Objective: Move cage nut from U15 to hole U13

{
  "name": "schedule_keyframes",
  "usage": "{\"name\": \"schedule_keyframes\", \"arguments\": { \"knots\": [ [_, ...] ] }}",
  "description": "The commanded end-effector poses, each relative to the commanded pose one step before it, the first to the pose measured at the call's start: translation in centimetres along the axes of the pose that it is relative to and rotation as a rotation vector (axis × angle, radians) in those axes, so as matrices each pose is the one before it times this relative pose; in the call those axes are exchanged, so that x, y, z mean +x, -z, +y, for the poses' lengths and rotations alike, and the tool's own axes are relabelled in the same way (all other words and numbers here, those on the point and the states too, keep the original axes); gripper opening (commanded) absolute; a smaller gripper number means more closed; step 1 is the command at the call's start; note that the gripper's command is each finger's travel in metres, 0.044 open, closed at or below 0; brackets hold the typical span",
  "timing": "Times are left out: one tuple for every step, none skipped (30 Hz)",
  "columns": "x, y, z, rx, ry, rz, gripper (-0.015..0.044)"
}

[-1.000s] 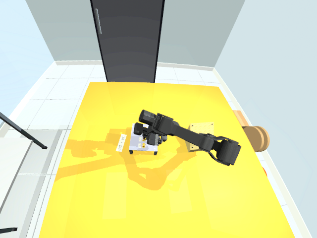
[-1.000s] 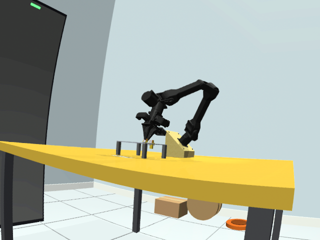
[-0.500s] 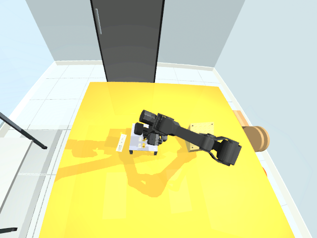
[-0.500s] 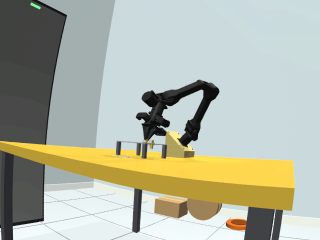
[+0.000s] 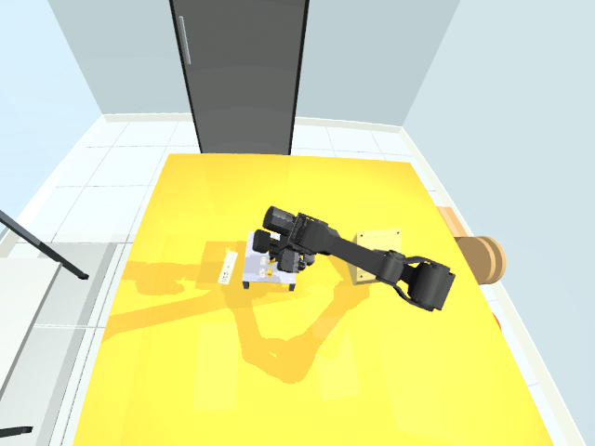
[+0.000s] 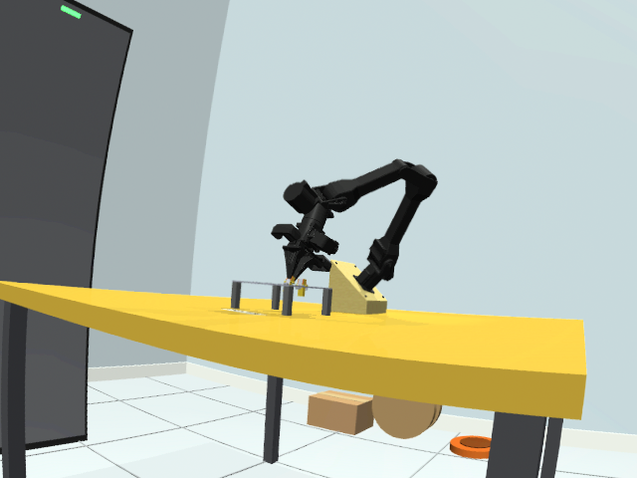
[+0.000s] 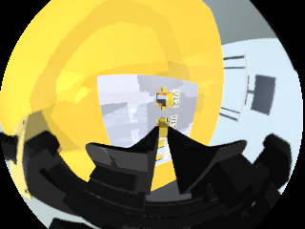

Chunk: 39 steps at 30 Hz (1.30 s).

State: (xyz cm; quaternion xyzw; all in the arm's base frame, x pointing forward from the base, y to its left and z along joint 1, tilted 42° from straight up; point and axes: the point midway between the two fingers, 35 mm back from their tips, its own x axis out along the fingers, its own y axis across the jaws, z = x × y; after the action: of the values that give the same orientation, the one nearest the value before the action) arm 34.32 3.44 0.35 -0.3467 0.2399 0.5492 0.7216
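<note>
Cage nut (image 5: 271, 261) (image 6: 291, 280) (image 7: 163, 122) at the rail plate's upper face, beside the hole label next to U12; the yellow table (image 5: 269, 413) (image 6: 359, 350) (image 7: 57, 57) carries everything; the wedge mount (image 5: 363, 240) (image 6: 341, 293) stands right; the rail plate (image 5: 254, 268) (image 6: 257, 282) (image 7: 114, 95) left; the gripper (image 5: 271, 259) (image 6: 292, 278) (image 7: 163, 127) is still open, astride that nut; the other nut (image 5: 270, 272) (image 6: 301, 289) (image 7: 164, 99) sits nearer in the top view, at U12.

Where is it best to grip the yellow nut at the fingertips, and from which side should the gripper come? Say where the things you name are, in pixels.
Probably by two opposite sides of its upper part, from above. The nut (image 5: 271, 261) (image 6: 292, 280) (image 7: 163, 122) sits at the raised plate (image 5: 254, 274) (image 6: 252, 282) (image 7: 119, 97), its top exposed. Closing across the row should keep the gripper (image 5: 274, 257) (image 6: 291, 279) (image 7: 163, 128) off the neighbouring nut (image 5: 270, 272) (image 6: 302, 287) (image 7: 165, 99).
</note>
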Motion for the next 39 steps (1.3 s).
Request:
{"name": "schedule_keyframes", "arguments": {
  "knots": [
    [-0.082,-0.092,-0.026,0.0015,0.00793,-0.00225,0.0029],
    [0.0,0.0,0.003,0.0,0.00023,0.0,0.0029],
    [0.0,0.0,0.003,0.0,0.00019,0.0,0.0029],
    [0.0,0.0,0.002,0.0,0.00026,0.0,0.0029],
    [0.0,0.0,0.005,0.0,0.00052,0.00001,0.0029],
    [-0.001,0.0,0.006,0.0,0.00074,0.00001,0.0029],
    [-0.001,0.0,0.009,0.0,0.00097,0.00001,0.0029],
    [-0.001,0.0,0.011,0.0,0.00121,0.00001,0.0029],
    [-0.001,0.0,0.013,0.0,0.00144,0.00001,0.0029],
    [-0.002,0.0,0.014,0.0,0.00159,0.00001,0.0029],
    [-0.002,0.0,0.014,0.0,0.00163,0.00001,0.0029],
    [-0.002,-0.002,0.016,0.0,0.00149,0.00002,0.0029],
    [-0.002,-0.002,0.016,0.0,0.00149,0.00002,0.0029],
    [-0.002,-0.002,0.016,0.0,0.00149,0.00001,0.0029],
    [-0.003,-0.002,0.016,0.0,0.00149,0.00001,0.0029],
    [-0.003,-0.002,0.016,0.0,0.00149,0.00001,0.0029],
    [-0.003,-0.002,0.016,0.0,0.00149,0.00001,0.0029],
    [0.0,0.0,0.003,0.0,0.00022,0.0,0.0029],
    [0.0,0.0,0.004,0.0,0.00022,0.0,0.0029],
    [-0.001,0.0,0.004,0.0,0.00018,0.0,0.0029],
    [0.0,0.0,0.002,0.0,0.00025,0.0,0.0029],
    [-0.001,0.0,0.005,0.0,0.00051,0.00001,0.0029],
    [-0.001,0.0,0.007,0.0,0.00072,0.00001,0.0029],
    [-0.001,0.0,0.009,0.0,0.00094,0.00001,0.0029],
    [-0.001,0.0,0.011,0.0,0.00117,0.00001,0.0029],
    [-0.002,0.0,0.013,0.0,0.0014,0.00001,0.0029],
    [-0.002,-0.001,0.015,0.0,0.00155,0.00001,0.0029],
    [-0.002,-0.001,0.015,0.0,0.00159,0.00001,0.0029],
    [-0.003,-0.003,0.016,0.0,0.00147,0.00002,0.0029],
    [-0.003,-0.003,0.016,0.0,0.00146,0.00002,0.0029],
    [-0.003,-0.003,0.016,0.0,0.00146,0.00001,0.0029],
    [-0.003,-0.003,0.016,0.0,0.00146,0.00001,0.0029],
    [-0.003,-0.003,0.016,0.0,0.00146,0.00001,0.0029],
    [-0.003,-0.003,0.016,0.0,0.00146,0.00001,0.0029],
    [-0.003,-0.003,0.016,0.0,0.00146,0.00001,0.0029],
    [-0.003,-0.003,0.016,0.0,0.00147,0.0,0.0029],
    [-0.003,-0.003,0.016,0.0,0.00147,0.0,0.0029],
    [-0.003,-0.003,0.016,0.0,0.00146,0.0,0.0029],
    [-0.003,-0.002,0.013,0.0,0.00116,0.0,0.0029]
  ]
}}
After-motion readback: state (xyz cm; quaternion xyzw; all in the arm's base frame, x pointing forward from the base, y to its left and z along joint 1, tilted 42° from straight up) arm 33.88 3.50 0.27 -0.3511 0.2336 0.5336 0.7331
